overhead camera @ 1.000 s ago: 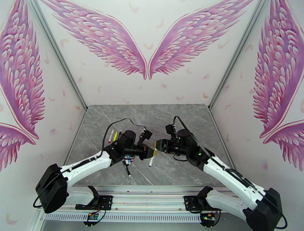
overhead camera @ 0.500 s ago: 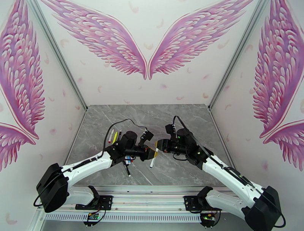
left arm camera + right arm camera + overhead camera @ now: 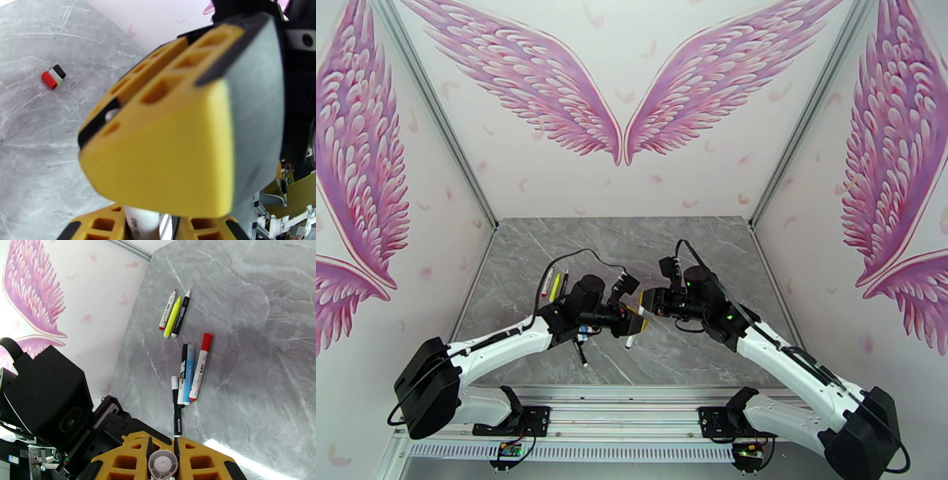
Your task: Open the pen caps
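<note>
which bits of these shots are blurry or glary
left wrist: the close yellow claw finger is blurred, the small red, white and black plastic caps sharp; right wrist: the slim marker pens are crisp, white glare streaks the grey marble table; top external: evenly lit, sharp

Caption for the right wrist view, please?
Right gripper shut on a white pen's end, loose pens lying on the grey table beyond.

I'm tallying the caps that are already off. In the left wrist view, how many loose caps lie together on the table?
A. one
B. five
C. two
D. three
D: three pen caps, one red, one white and one black, lie side by side in a short row on the grey table.
</note>
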